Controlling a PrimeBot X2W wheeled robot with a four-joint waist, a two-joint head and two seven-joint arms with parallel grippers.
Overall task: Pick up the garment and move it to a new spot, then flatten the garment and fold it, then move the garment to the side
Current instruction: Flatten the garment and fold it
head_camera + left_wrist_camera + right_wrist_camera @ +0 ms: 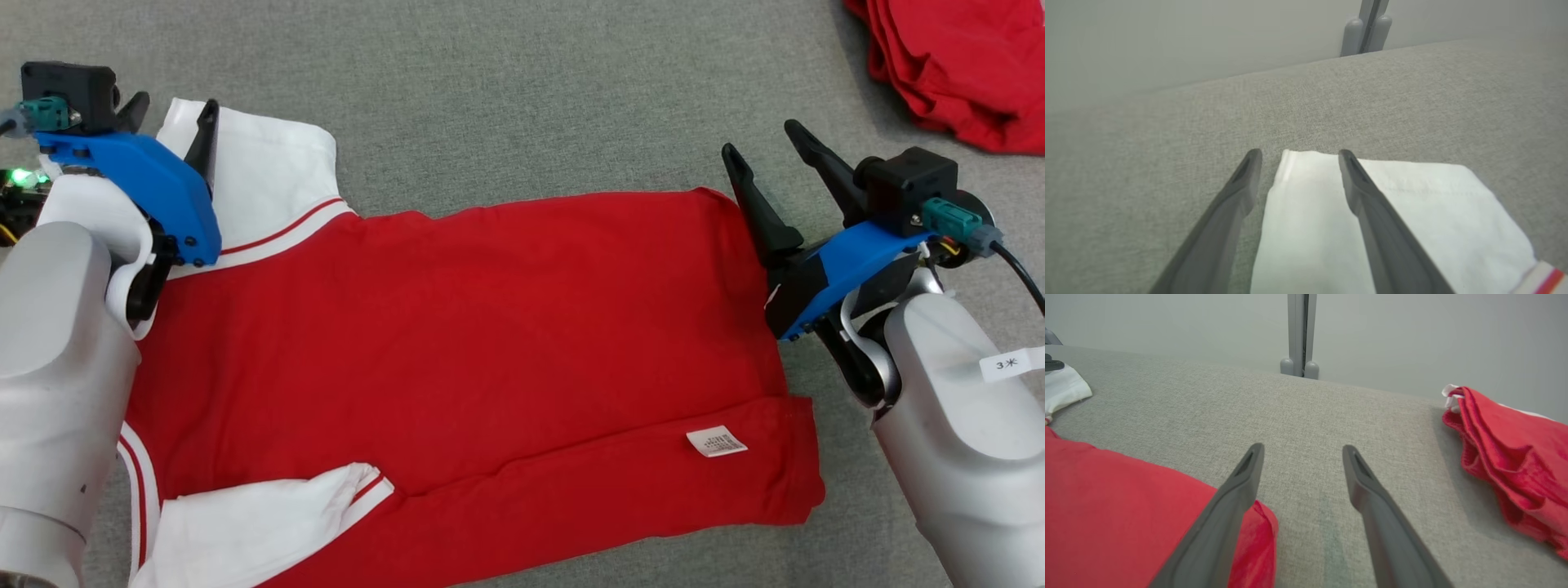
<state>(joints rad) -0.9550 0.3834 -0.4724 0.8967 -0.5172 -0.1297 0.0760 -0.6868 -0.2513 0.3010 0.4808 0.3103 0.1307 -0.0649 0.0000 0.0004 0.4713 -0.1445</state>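
Grey cloth surface (522, 98) under a red shirt (457, 327) (white sleeves); left gripper (175, 104) over its sleeve (269, 171), right gripper (759, 139) beside its hem (739, 220), both splayed, empty.

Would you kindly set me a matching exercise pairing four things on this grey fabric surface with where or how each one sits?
Things:
1. red fabric garment with white sleeves
2. small white rectangular care label
3. crumpled heap of red cloth
4. left gripper

Places or states:
A. far right corner of the grey fabric surface
B. open, at the white sleeve edge
C. spread out in the middle
D. on the garment's folded-up near strip

Pairs: 1-C, 2-D, 3-A, 4-B.
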